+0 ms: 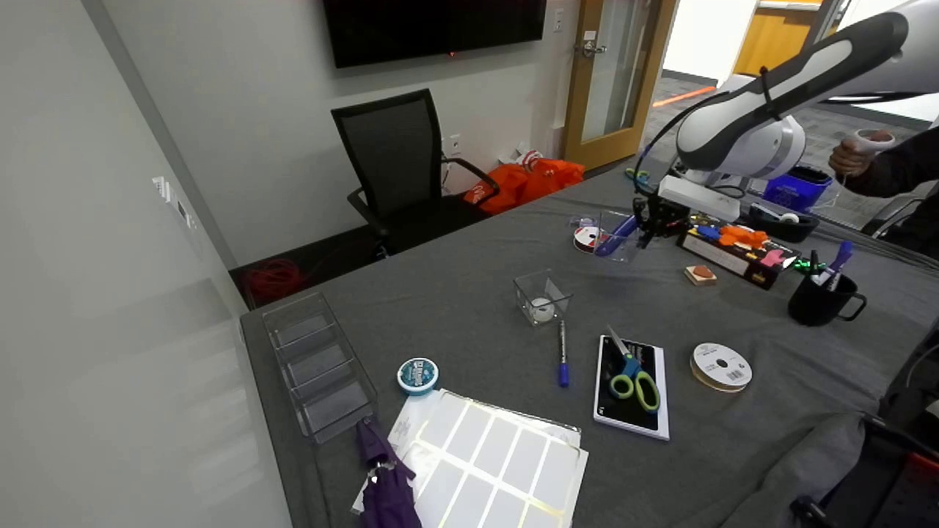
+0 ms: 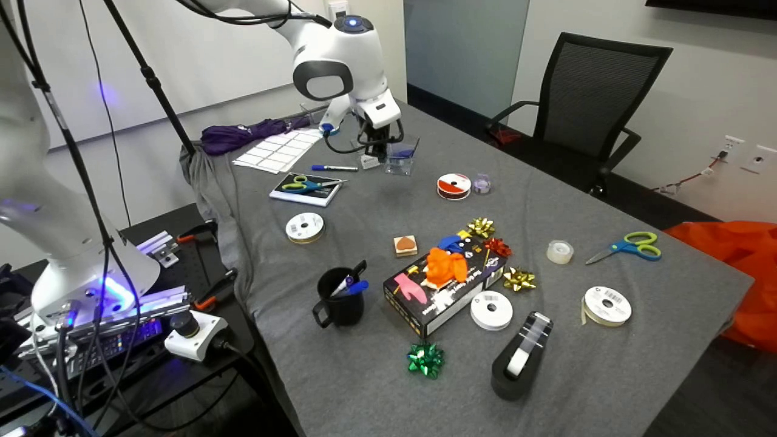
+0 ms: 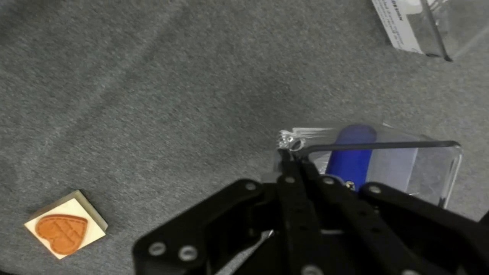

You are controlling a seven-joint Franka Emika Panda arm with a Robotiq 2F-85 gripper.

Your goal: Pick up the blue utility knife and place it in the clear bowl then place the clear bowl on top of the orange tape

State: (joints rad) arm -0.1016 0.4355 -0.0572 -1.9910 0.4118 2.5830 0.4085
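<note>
Clear bowl, qty 1: see-thru, square-cornered, more box than bowl; wall pinched nr one corner by gripper, which is pressed together on it. Blue utility knife, qty 1: inside bowl, so first half of job reads done; lying or leaning, can't tell which. Bowl appears off the table & approx. upright, going by both exterior views. Orange tape, qty 1: flat on table, pale-topped, well apart from bowl in an exterior view; bowl not yet on it. Step in hand (judged): carry bowl to tape & set down. Handling notes: grip is off-centre, so knife's wt. may tip or swing the far side; go slow, esp. at start/stop, & hold bowl level. Approach from above, high enough to miss the roll. Avoid small lilac-tinted item just beside tape. Centre bowl's base, not gripper, over roll; offset reqd. Lower straight till base seats flat; clear plastic hides contact, so check from >1 angle. Release gently, then rise vertically, so wall isn't dragged & bowl stays put.
</note>
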